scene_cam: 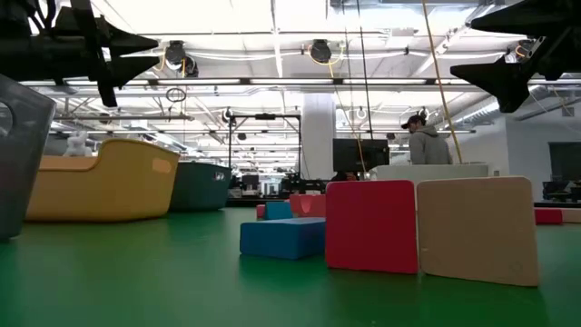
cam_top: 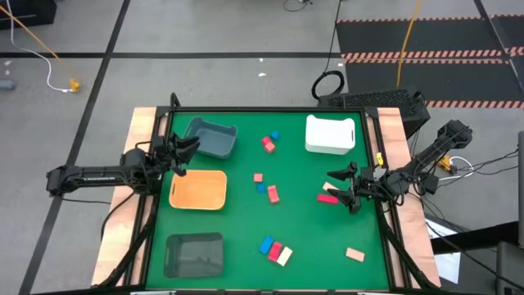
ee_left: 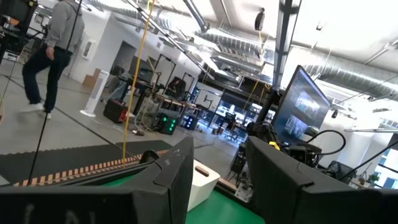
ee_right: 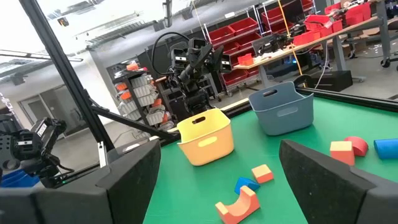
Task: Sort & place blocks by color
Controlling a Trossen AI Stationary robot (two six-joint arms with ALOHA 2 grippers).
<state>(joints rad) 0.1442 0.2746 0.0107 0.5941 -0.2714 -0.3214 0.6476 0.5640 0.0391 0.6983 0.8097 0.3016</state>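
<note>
Small blocks lie scattered on the green table (cam_top: 303,229). A red and a blue block (cam_top: 269,141) lie toward the far edge. Pink, blue and red ones (cam_top: 266,188) lie at the middle. A red block (cam_top: 327,197) and a cream one lie just in front of my right gripper. Blue, red and cream blocks (cam_top: 276,251) sit together near the front; the red (scene_cam: 372,225) and cream (scene_cam: 474,229) ones stand on edge. A tan block (cam_top: 354,255) lies alone at the front right. My left gripper (cam_top: 188,157) hovers open at the table's left edge, and my right gripper (cam_top: 337,188) hovers open at the right edge. Both are empty.
A blue-grey tray (cam_top: 210,138) stands at the far left, with an orange tray (cam_top: 198,189) in front of it and a dark grey tray (cam_top: 195,254) at the near left. A white tray (cam_top: 330,133) stands at the far right. People move in the room beyond the table.
</note>
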